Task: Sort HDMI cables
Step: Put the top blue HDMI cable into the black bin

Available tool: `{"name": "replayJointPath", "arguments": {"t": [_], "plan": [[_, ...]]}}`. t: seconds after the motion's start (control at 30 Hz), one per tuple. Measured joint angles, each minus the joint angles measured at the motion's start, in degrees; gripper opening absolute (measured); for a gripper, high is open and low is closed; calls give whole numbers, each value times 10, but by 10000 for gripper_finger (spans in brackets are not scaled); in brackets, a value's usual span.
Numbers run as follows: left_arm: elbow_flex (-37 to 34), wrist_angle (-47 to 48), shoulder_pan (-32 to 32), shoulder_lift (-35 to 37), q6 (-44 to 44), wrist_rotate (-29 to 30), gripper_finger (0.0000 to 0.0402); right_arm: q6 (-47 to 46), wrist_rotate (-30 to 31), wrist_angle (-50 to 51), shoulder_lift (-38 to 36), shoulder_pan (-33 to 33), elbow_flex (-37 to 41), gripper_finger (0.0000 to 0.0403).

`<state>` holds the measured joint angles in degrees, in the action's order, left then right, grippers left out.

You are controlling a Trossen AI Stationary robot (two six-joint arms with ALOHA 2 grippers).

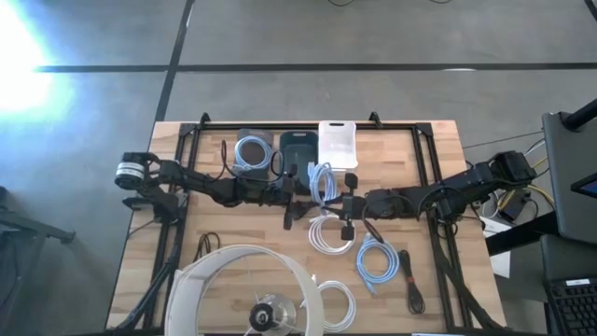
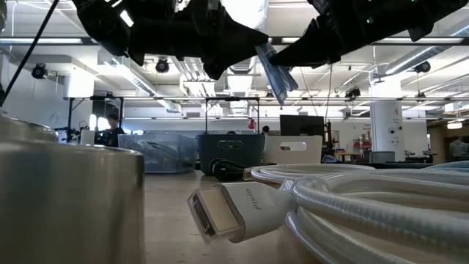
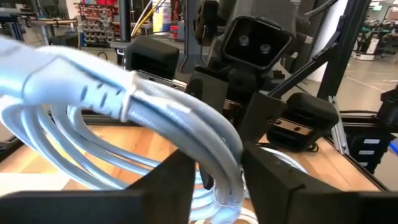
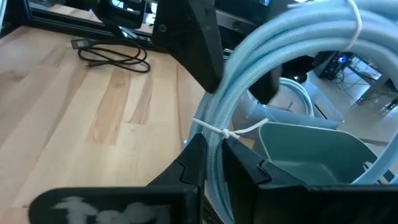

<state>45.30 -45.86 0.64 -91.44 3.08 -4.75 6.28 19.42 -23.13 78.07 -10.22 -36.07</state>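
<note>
A light blue HDMI cable coil (image 1: 324, 181) hangs in the air over the table's middle, between both grippers. My left gripper (image 1: 300, 189) reaches in from the left, with its fingers closing on the coil (image 3: 186, 118). My right gripper (image 1: 349, 198) comes from the right and is shut on the same coil (image 4: 292, 50). Loose on the table lie a white coil (image 1: 330, 234), a second light blue coil (image 1: 376, 259), a black cable (image 1: 411, 282) and another white coil (image 1: 337, 303). A further light blue coil lies in the far left bin (image 1: 250, 150). My left gripper has the coil's bundled strands (image 3: 229, 163) between its two closing fingers (image 3: 177, 180). The fingers come level from the table's left and lie across the strands. The coil is clear of the table. A plug end (image 3: 74, 81) sticks out to one side. My right gripper pinches the coil's bundled strands between its two fingers (image 4: 194, 163), right at the white tie (image 4: 217, 132). It comes from the table's right, slanting slightly down, across the strands. The loop stands up past the fingers, clear of the table.
Three small bins stand in a row at the far edge: one holding a coil, a dark one (image 1: 300, 147) and a white one (image 1: 338, 143). A black cable (image 1: 207, 245) lies near left. A large round white lamp ring (image 1: 244, 294) fills the near edge.
</note>
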Motion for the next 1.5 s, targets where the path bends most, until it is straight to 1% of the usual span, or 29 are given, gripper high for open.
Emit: {"name": "replayJointPath", "arguments": {"t": [0.13,0.23,0.37,0.5,0.57,0.63,0.7,0.83,0.93,1.03,1.1,1.17,1.3,1.4,1.5], "plan": [[0,12,0,0,4,-2,72,1,1,3,0,0,0,52],[0,16,2,0,7,8,57,-1,4,3,0,1,0,77],[0,20,4,0,17,13,59,-15,4,2,0,1,0,111],[0,24,5,0,18,23,58,-39,4,2,0,0,0,136],[0,29,7,0,18,32,55,-38,18,2,0,0,1,146],[0,41,8,3,20,42,54,-35,49,3,-2,-5,1,154],[0,60,8,6,27,67,55,-33,74,2,-7,-11,1,162],[0,97,9,23,33,107,56,-11,79,2,-30,-29,1,172],[0,129,9,52,50,114,57,5,79,5,-51,-45,1,176],[0,176,9,97,57,114,57,12,80,21,-69,-59,1,178],[0,216,8,132,56,134,57,8,79,43,-79,-69,1,178],[0,264,9,168,56,168,57,-10,76,58,-83,-75,1,178],[0,385,16,234,58,256,57,-43,76,94,-82,-82,1,178],[-3,468,23,274,79,314,57,-58,76,107,-76,-83,1,178],[-6,540,36,302,117,339,57,-62,76,107,-71,-83,1,178]]}}
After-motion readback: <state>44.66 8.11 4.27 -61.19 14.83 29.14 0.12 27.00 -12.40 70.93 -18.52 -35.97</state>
